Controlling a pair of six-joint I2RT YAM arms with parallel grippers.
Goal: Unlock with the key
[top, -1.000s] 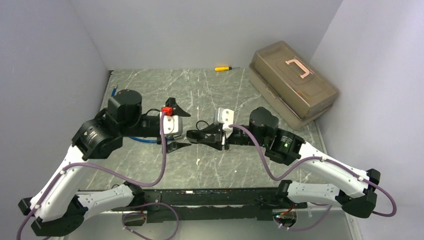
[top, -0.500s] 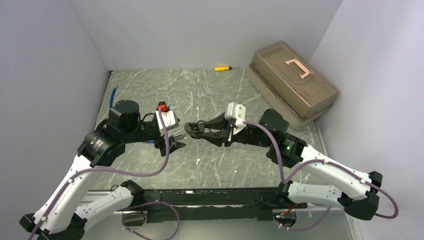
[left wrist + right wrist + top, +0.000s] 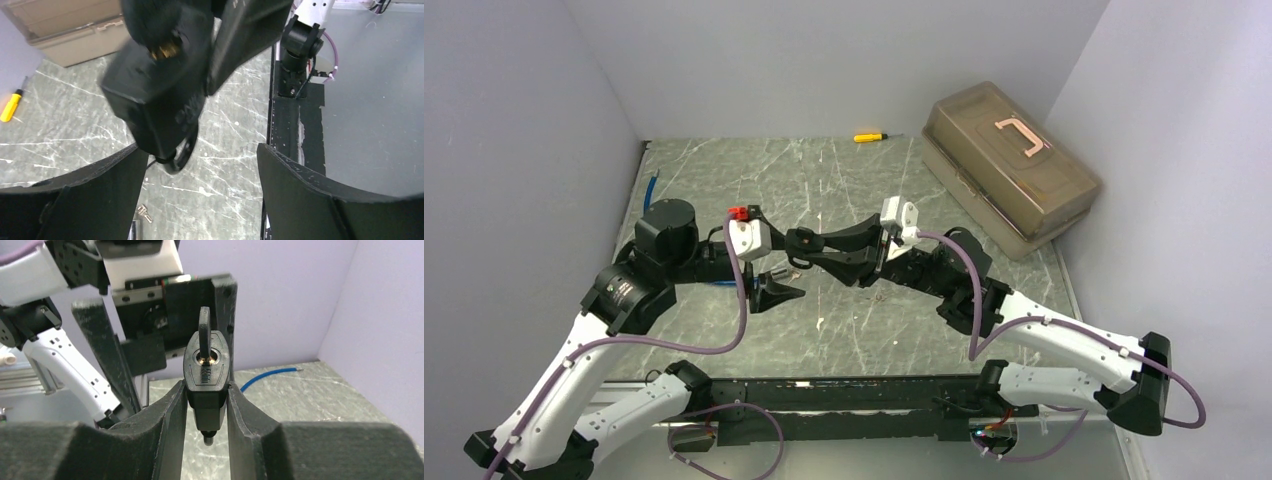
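We see the right end effector [image 3: 206, 390] pinching a black padlock [image 3: 206, 367] above the desk's [image 3: 824, 170] middle, key [image 3: 204, 320] apparently seated in it; the left end effector [image 3: 200, 150] gapes wide around the key, empty.

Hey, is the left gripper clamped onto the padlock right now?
No, the left gripper has its fingers spread wide apart, while the padlock sits pinched between the fingers of the right gripper.

Padlock [image 3: 206, 371]: matt black casing, brass-coloured metal keyway. Right claw [image 3: 206, 390]: matt black plastic, fine-grained. Counter [image 3: 844, 180]: smooth marble-pattern surface, slight sheen. Toolbox [image 3: 1009, 165]: smooth translucent brown plastic, pink plastic handle [image 3: 1024, 135].
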